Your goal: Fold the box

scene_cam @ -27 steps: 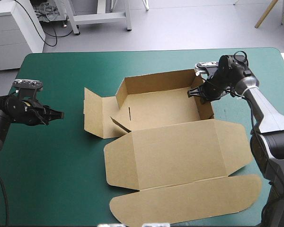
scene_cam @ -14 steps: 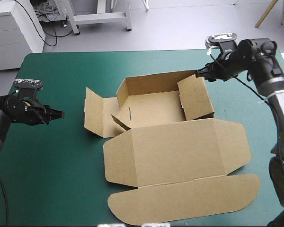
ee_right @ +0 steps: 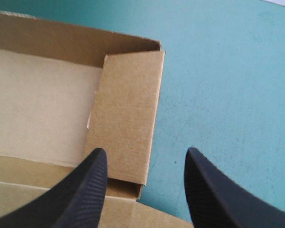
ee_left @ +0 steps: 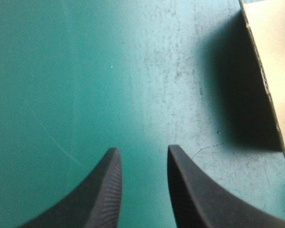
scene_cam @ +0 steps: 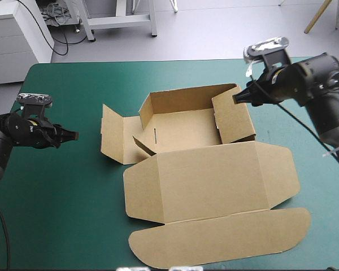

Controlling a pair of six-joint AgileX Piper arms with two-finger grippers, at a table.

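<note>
Box [scene_cam: 209,175]: brown board, mid-table [scene_cam: 73,197]; far wall and right wall [scene_cam: 233,116] raised, left flap [scene_cam: 110,132] folded out with its outer part tilted up, lid spread near. Probably light, stiff, easily creased; best held by flap edges. Left gripper [scene_cam: 72,135]: fingers apart, empty, well left. Right gripper [scene_cam: 237,99]: fingers apart, empty, high above the right wall.

My high camera overlooks the whole tabletop [scene_cam: 73,186]; it shares the box [scene_cam: 186,127]'s right wall with the close right wrist camera, and the left flap's edge with the left.
</note>
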